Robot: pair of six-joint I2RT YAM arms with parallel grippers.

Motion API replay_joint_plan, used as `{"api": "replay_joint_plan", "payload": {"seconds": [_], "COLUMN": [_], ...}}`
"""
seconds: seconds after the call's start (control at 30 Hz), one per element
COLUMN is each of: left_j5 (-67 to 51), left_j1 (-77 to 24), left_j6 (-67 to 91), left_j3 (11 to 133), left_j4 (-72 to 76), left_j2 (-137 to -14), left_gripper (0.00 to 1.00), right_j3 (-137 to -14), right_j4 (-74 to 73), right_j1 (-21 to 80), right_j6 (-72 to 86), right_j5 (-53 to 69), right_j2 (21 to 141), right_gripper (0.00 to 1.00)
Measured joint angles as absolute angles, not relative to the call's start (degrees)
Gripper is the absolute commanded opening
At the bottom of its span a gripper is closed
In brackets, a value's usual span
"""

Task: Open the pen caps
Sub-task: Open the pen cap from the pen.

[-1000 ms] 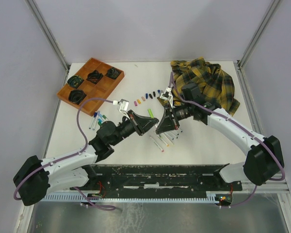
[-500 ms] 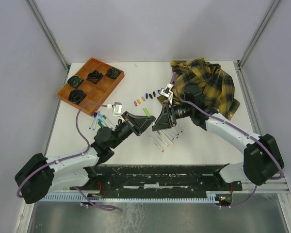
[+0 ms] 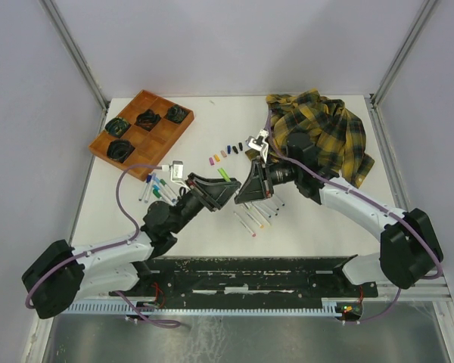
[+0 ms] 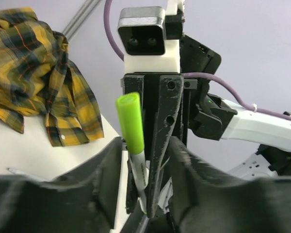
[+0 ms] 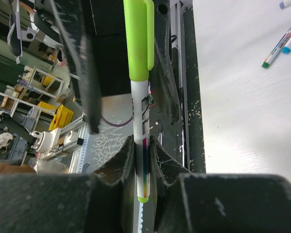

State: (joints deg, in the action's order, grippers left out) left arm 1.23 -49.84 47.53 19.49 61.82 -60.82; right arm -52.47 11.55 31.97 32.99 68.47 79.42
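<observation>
Right pincer [image 5: 140, 145] is clamped on the white barrel of a lime-green marker [image 5: 140, 111]. Its dark, scuffed fingers press the smooth tube from both sides near the green end plug. Left pincer [image 4: 145, 160] stands open around the other end. Its matte black fingers flank the lime-green cap [image 5: 138, 39] with a gap showing, so the cap sits on the marker, raised above the middle of the white table [image 3: 310, 219].

Only the right wrist view shows the cap's long flat clip and a band of coloured print on the barrel. The left wrist view shows instead the cap's round, blunt end of smooth plastic, and a crumpled yellow-and-black plaid cloth [image 4: 39, 73] at upper left. The overhead view alone takes in the rest. A slanting row of loose caps [image 3: 228, 150], stubby cylinders in several colours, lies just above the two pincers. Thin white markers [image 3: 256, 215] with coloured tips lie below them, with more at centre left.

An orange-brown tray [image 3: 165, 138] with square compartments sits at upper left. Four of its compartments each hold a black coiled bundle [image 3: 122, 149]; what kind, I cannot tell.
</observation>
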Motion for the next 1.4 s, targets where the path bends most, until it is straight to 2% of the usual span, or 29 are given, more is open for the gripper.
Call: {"api": "replay_joint_plan", "payload": {"seconds": [0.1,0.17,0.4,0.57,0.93,1.03,1.13,1.17,1.4], "left_j5": [1.1,0.9,-3.2,-4.4,-6.3,-6.6,-6.6,-6.7,-6.8], "left_j1": [-49.5,-48.2,-41.3,-40.9,-40.9,-40.9,-40.9,-40.8,-39.8], "left_j6": [47.9,48.2,52.8,53.8,55.5,55.5,55.5,55.6,55.6], "left_j3": [19.0,19.0,19.1,20.3,22.9,23.2,23.3,23.4,25.4], "left_j4": [60.4,59.0,56.4,50.7,46.5,45.9,45.2,45.0,40.7], "left_j2": [-58.7,-56.4,-54.0,-54.0,-57.8,-58.5,-58.5,-58.5,-57.6], "left_gripper": [0.62,0.63,0.54,0.5,0.35,0.24,0.05,0.03,0.03], "right_j3": [-52.7,-53.1,-55.9,-57.9,-59.0,-59.1,-59.3,-59.4,-59.8], "right_j4": [7.5,5.6,-2.8,-9.3,-17.1,-18.0,-18.8,-19.0,-19.4], "right_j1": [32.2,32.2,32.2,32.2,32.3,32.3,32.4,32.5,32.6], "right_j6": [30.5,29.2,23.3,18.3,12.3,11.4,10.4,10.2,9.1], "right_j5": [68.5,68.6,67.4,64.5,58.3,57.7,57.6,57.3,56.9], "right_j2": [79.4,79.4,79.4,79.4,79.4,79.4,79.4,79.4,79.4], "right_gripper": [0.0,0.0,0.0,0.0,0.0,0.0,0.0,0.0,0.0]}}
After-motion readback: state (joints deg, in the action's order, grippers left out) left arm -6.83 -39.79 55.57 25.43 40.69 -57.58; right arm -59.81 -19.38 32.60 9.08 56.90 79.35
